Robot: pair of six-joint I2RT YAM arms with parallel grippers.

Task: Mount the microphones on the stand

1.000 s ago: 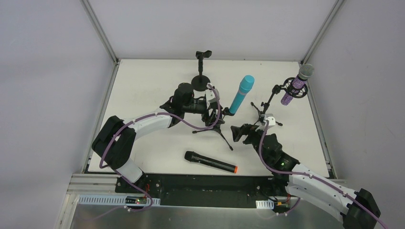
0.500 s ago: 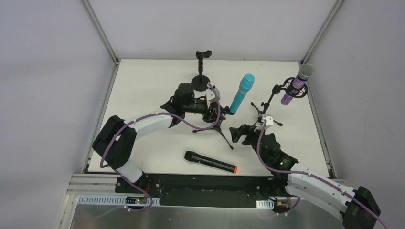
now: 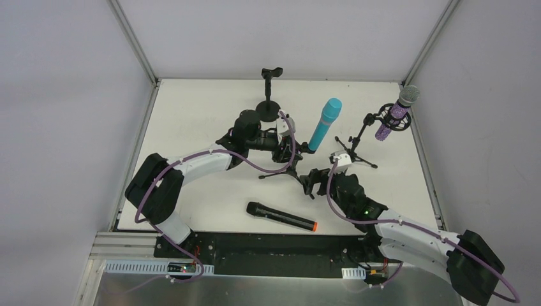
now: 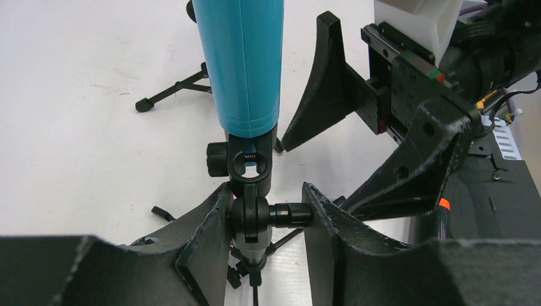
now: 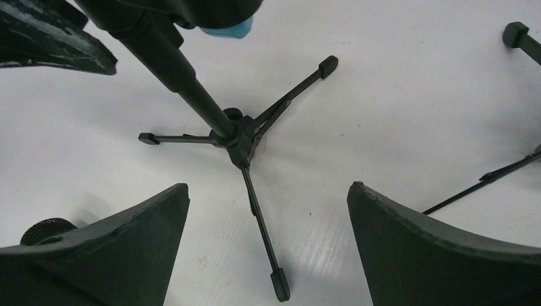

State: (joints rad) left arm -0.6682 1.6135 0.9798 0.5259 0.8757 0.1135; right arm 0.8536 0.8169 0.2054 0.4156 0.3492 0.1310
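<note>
your left end effector [image 4: 265, 205] pinches the tripod joint [image 4: 250, 217]; right end effector [image 3: 311, 182] gapes empty, black microphone [image 3: 281, 216] lying crosswise just nearward of it.

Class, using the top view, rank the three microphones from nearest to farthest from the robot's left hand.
1. Turquoise microphone: in the tripod stand that the left hand holds, just to its right.
2. Black microphone: lying flat, toward the near edge.
3. Purple microphone: far to the right.

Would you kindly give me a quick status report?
Left gripper clamped on tripod stand joint; right gripper open above its legs. Turquoise microphone mounted; black microphone on table. Nothing obstructing.
</note>
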